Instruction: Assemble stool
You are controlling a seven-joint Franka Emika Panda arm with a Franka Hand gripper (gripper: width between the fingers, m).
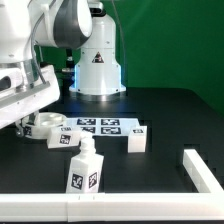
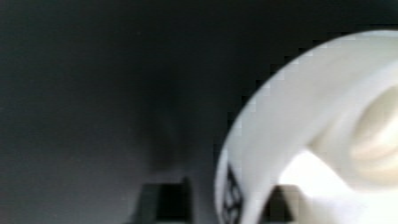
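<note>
The round white seat disc (image 1: pixel 47 124) lies at the exterior view's left, just under my hand. In the wrist view its thick rim (image 2: pixel 267 150) fills the frame close up and runs down between my two dark fingertips (image 2: pixel 169 200). My gripper (image 1: pixel 24 124) (image 2: pixel 231 200) straddles that rim with the jaws apart: one finger sits against the disc and a small gap shows at the other. A tagged white leg (image 1: pixel 84 172) stands upright near the front. Another leg (image 1: pixel 137 140) lies by the marker board's end. A third tagged part (image 1: pixel 62 136) lies beside the seat.
The marker board (image 1: pixel 103 125) lies flat mid-table before the robot base (image 1: pixel 96 65). A long white corner rail (image 1: pixel 203 168) runs along the exterior view's right and the front edge.
</note>
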